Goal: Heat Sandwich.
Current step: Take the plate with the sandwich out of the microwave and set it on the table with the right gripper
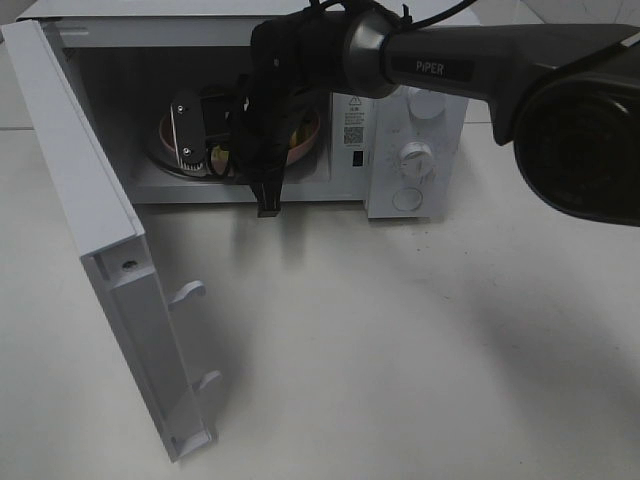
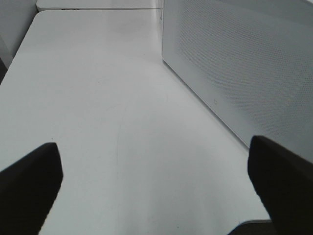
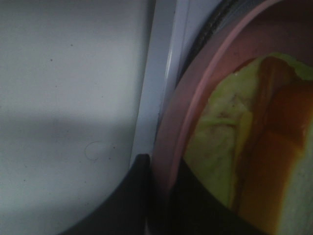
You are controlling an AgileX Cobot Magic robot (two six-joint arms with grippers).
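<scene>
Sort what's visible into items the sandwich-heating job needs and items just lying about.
Part of the job:
- sandwich
- pink plate beneath it, rim pinched by the right claw
- microwave, door open

Not involved:
- left claw, open over bare table
- nothing else loose is visible

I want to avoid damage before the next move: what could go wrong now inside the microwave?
1. The right gripper is shut on the rim of the pink plate; pulling back unopened may drag it out.
2. The sandwich could slide if the plate tilts.
3. The open microwave door stands near the arm's way out.
</scene>
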